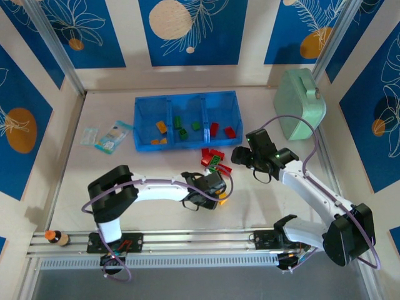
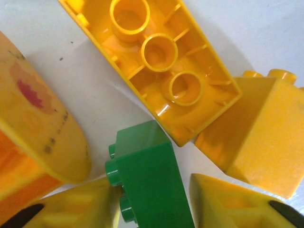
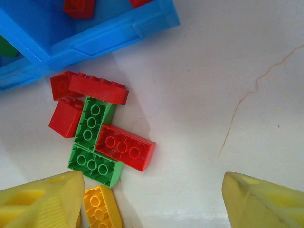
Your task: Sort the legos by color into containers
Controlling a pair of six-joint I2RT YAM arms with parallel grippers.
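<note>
The blue tray (image 1: 187, 145) holds orange legos in its left compartment, green in the middle and red on the right. Loose red and green legos (image 1: 212, 159) lie in front of it. My left gripper (image 1: 215, 187) is low on the table, its yellow fingertips (image 2: 71, 206) on either side of a green brick (image 2: 147, 175): the studs touch the left tip and the right tip meets its flat side. Yellow bricks (image 2: 166, 71) lie just beyond. My right gripper (image 3: 154, 204) hangs open over bare table beside red bricks (image 3: 124, 147), green bricks (image 3: 95, 164) and a yellow brick (image 3: 102, 206).
A mint-green case (image 1: 300, 103) stands at the back right. Pale packets (image 1: 107, 136) lie left of the tray. A small orange-capped bottle (image 1: 55, 237) sits on the near rail at the left. The tray's corner (image 3: 95, 38) is close above the loose pile.
</note>
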